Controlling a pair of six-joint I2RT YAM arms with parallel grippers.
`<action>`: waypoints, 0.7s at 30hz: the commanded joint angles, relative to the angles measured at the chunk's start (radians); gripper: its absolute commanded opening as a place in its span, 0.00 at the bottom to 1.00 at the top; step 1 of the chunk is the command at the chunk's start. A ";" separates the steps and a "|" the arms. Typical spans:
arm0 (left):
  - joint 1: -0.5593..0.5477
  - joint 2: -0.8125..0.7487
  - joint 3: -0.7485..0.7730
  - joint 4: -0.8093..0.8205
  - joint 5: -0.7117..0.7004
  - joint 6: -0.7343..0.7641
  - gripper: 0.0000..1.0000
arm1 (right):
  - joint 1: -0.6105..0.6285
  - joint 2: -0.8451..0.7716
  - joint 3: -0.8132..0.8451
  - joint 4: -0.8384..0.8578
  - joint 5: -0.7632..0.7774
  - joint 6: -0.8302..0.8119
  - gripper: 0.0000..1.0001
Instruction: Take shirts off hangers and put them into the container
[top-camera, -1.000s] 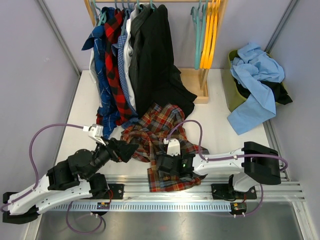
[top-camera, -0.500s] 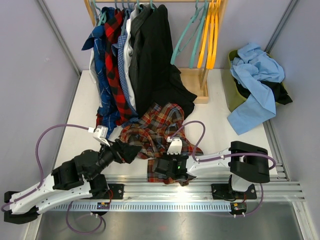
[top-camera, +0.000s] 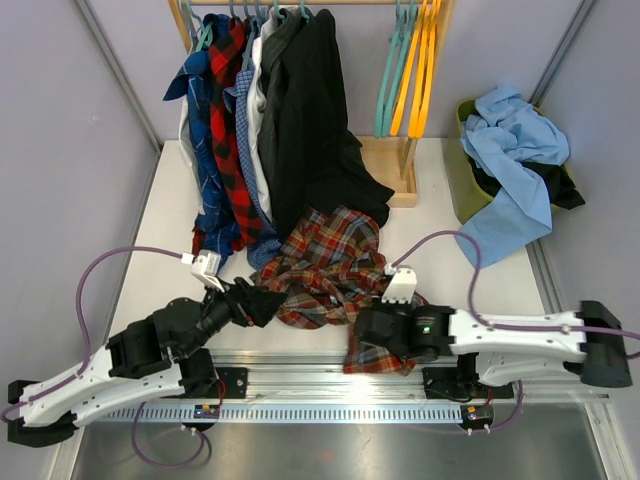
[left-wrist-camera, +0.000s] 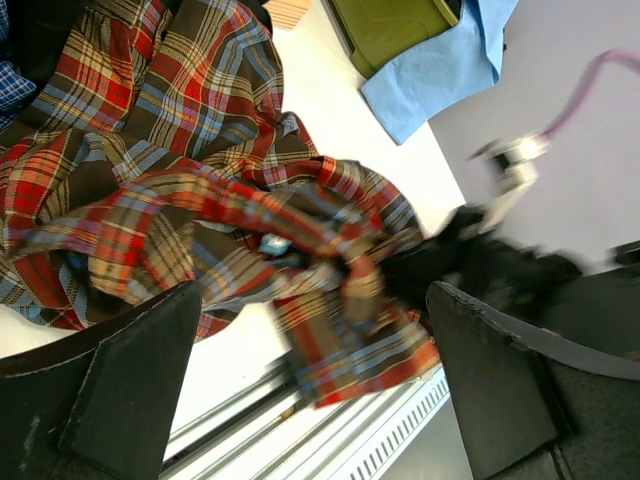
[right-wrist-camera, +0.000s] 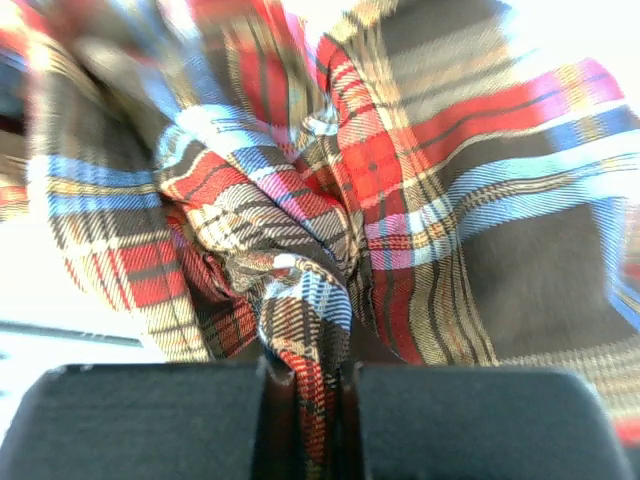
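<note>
The brown-red plaid shirt (top-camera: 325, 262) lies crumpled on the table in front of the rack. My right gripper (top-camera: 378, 342) is shut on a fold of its near hem; in the right wrist view the cloth (right-wrist-camera: 300, 290) is pinched between the closed fingers (right-wrist-camera: 150, 420). My left gripper (top-camera: 262, 303) stands open at the shirt's left edge, with the plaid (left-wrist-camera: 200, 150) beyond its spread fingers (left-wrist-camera: 140, 370). Several shirts (top-camera: 265, 100) hang on teal hangers at the back. The olive container (top-camera: 460, 170) at the right holds a light blue shirt (top-camera: 515, 150).
Empty teal hangers (top-camera: 385, 70) and orange hangers (top-camera: 422, 60) hang on the wooden rack, whose base (top-camera: 385, 170) stands beside the container. A metal rail (top-camera: 330, 375) runs along the near table edge. The right arm's cable (top-camera: 470, 270) loops over the table.
My right gripper has shut on the plaid shirt's hem and moved right, dragging the cloth with it. The empty teal hangers swung left and still hang tilted. My left gripper stayed open and shifted slightly right.
</note>
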 joint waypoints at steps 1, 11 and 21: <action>-0.003 0.017 0.019 0.075 0.020 -0.002 0.99 | 0.009 -0.163 0.125 -0.259 0.124 -0.061 0.00; -0.003 0.073 0.060 0.108 0.035 0.033 0.99 | 0.000 -0.015 0.387 -0.016 0.179 -0.561 0.00; -0.001 -0.002 0.078 0.068 0.026 0.046 0.99 | -0.232 0.284 0.509 0.454 -0.101 -0.894 0.00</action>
